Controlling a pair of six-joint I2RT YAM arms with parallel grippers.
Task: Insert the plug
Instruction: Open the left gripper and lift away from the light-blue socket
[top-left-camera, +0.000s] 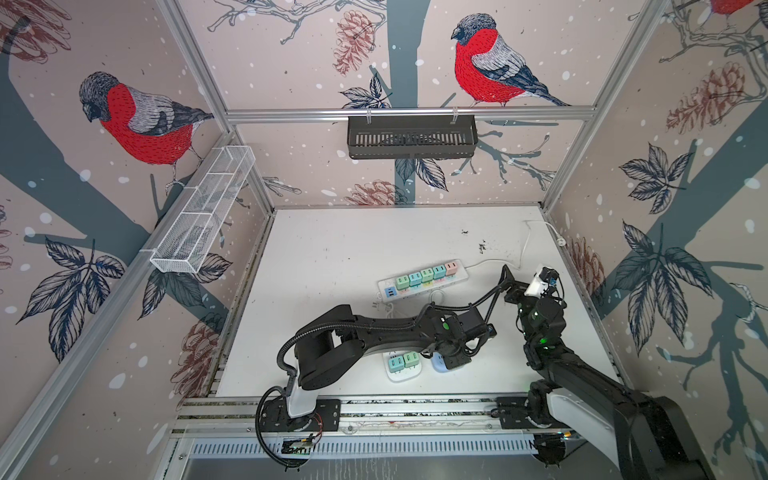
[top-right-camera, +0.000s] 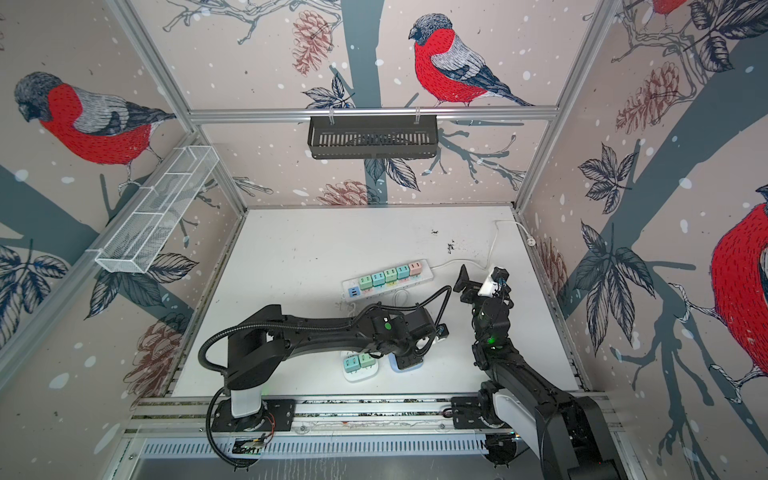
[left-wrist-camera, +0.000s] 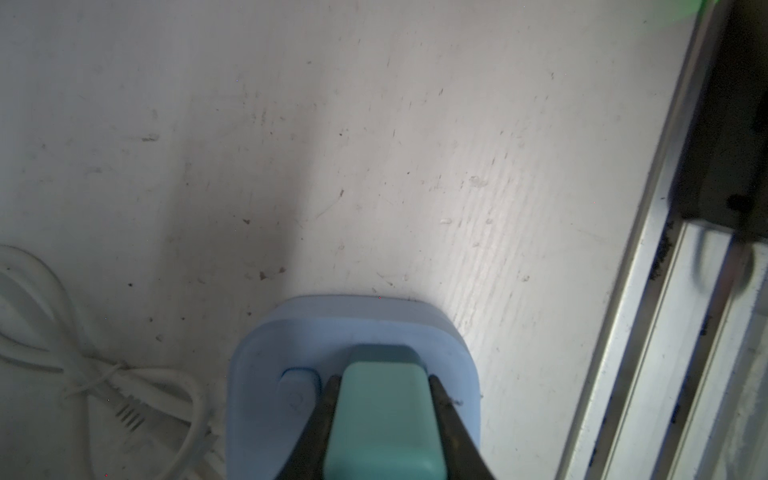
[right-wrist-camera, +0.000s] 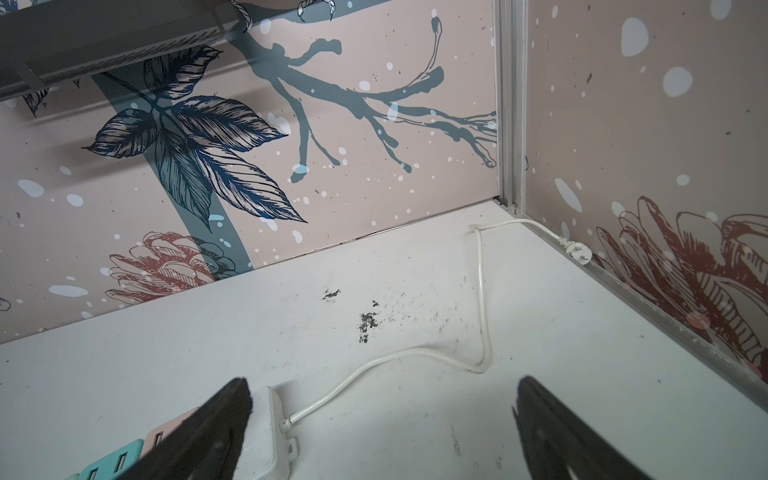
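Near the bench's front edge, by the rail that carries the arm bases, the plug (left-wrist-camera: 384, 415) stands on the top face of a pale blue socket block (left-wrist-camera: 266, 374). It is a smooth, matte, mint-green cube with softly rounded corners. Its prongs are hidden, so how deep it sits cannot be told. The left gripper (left-wrist-camera: 383, 379) pinches it, one dark tapered finger pressed against each flat side. The block is a squat, rounded square of plastic with a stepped rim and a small oval button beside the plug.

Just beside the block, in both top views, lies a white rounded socket base (top-left-camera: 401, 376) (top-right-camera: 357, 377). It carries two more cube plugs side by side, one teal (top-left-camera: 396, 363) and one green (top-left-camera: 411, 358). A thin white cord (left-wrist-camera: 37, 291) lies loosely looped on the bench near the block.

Further toward the bench's middle lies a long white power strip (top-left-camera: 428, 285), set at a slant and lined with a row of pastel plugs. Its glossy cord (right-wrist-camera: 482, 316) snakes to the bench's far right corner and ends in a small white wall plug (right-wrist-camera: 577, 253) against the side wall.

The right gripper (right-wrist-camera: 382, 386) hangs over the cord end of that strip with its black fingers spread wide, holding nothing.

The bench (top-left-camera: 353, 257) is flat, white and matte, scuffed and flecked with dark specks. A ribbed aluminium rail (left-wrist-camera: 648, 291) borders its front.
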